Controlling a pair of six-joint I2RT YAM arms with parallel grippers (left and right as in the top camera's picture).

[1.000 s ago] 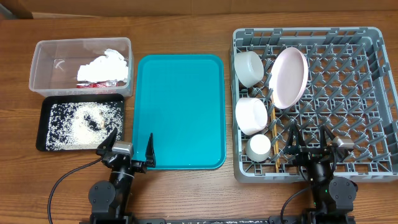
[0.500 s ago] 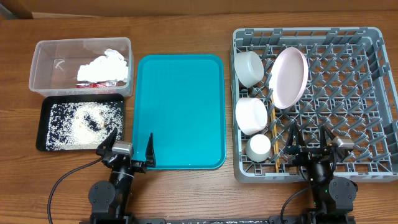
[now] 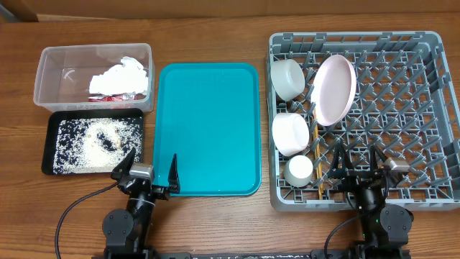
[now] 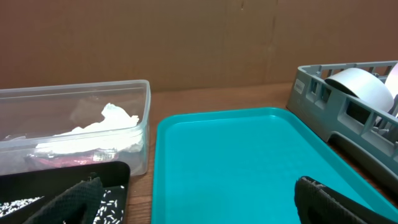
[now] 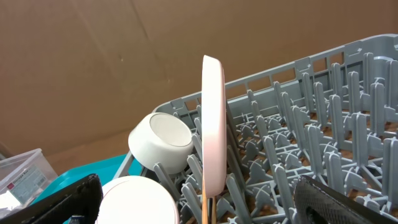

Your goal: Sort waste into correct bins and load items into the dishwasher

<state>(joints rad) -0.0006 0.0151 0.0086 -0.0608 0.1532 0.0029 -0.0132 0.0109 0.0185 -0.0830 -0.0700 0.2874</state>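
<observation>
While spread wide, right hand (image 3: 356, 155) over dish rack (image 3: 413, 137).

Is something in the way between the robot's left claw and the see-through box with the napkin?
Yes. The black tray holding the rice lies between the open left gripper and the clear tub. The tray is shallow, so reaching over it looks possible.
</observation>
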